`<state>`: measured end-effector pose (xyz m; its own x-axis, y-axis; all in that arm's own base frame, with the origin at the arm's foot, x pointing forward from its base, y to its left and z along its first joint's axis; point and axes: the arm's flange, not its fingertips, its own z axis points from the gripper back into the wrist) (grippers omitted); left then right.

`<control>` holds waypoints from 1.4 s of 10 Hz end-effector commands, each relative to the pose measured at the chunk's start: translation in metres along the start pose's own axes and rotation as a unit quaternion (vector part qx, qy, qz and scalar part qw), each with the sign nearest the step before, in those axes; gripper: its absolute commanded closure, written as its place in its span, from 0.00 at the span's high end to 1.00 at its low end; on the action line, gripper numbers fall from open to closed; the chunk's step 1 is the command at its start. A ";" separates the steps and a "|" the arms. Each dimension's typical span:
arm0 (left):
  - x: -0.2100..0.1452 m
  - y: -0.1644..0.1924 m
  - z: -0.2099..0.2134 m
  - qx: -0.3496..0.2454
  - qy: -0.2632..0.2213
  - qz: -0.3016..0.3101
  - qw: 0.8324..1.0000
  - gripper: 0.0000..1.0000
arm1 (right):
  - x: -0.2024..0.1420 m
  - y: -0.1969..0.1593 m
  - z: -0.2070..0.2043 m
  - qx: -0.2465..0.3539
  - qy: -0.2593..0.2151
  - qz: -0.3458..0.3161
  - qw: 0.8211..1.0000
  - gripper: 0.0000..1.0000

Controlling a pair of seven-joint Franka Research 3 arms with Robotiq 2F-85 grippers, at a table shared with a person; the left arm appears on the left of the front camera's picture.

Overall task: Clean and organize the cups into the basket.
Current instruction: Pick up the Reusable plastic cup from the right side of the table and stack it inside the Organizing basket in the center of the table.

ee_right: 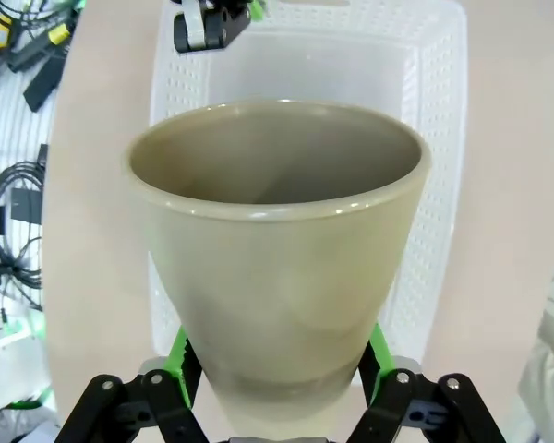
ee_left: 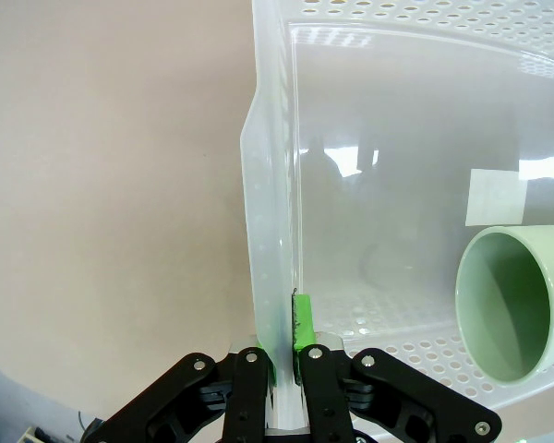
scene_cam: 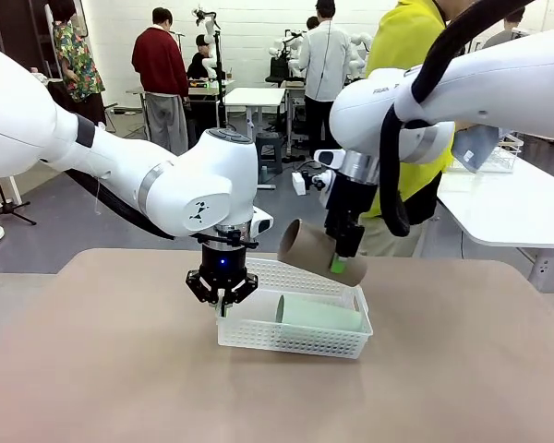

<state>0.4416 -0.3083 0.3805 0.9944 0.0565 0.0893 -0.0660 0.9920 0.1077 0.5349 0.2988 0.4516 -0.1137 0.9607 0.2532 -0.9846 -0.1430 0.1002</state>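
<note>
Tan cup point(scene_cam: 314, 247), centre frame, gripped by our right gripper point(scene_cam: 337, 266): we should lower it beside mint cup point(scene_cam: 319, 314); left gripper point(scene_cam: 223, 305) clamps basket rim point(ee_left: 268, 185).

A white basket point(scene_cam: 291, 348) sits on the tan desk point(scene_cam: 111, 378); a pale green cup point(scene_cam: 321, 315) lies on its side inside it, mouth toward the left; the left arm point(scene_cam: 194, 189) reaches in from the left, and the left jaws point straight down, pinched on the basket's left wall; the right arm point(scene_cam: 397, 111) comes in from the right, and the right jaws grip a tan cup point(scene_cam: 307, 247) near its base, tipped over in the air above the basket's far right corner, mouth toward the left; a person in a yellow top point(scene_cam: 402, 46) stands behind the desk.
</note>
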 end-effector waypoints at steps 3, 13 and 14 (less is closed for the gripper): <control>0.000 0.001 0.000 0.000 -0.001 0.001 1.000 0.00 | 0.001 -0.006 -0.005 0.001 -0.004 0.009 1.000 0.81; 0.000 0.001 0.000 0.000 -0.001 0.001 1.000 0.00 | -0.006 -0.031 -0.047 -0.032 -0.006 -0.005 0.999 0.81; 0.000 0.001 0.000 0.000 -0.001 0.001 1.000 0.00 | -0.010 -0.034 -0.054 -0.034 -0.007 -0.012 0.999 0.81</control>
<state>0.4416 -0.3083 0.3805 0.9944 0.0565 0.0893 -0.0660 0.9920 0.1076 0.5635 0.3071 0.3993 -0.1123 0.9513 0.2871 -0.9890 -0.1351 0.0609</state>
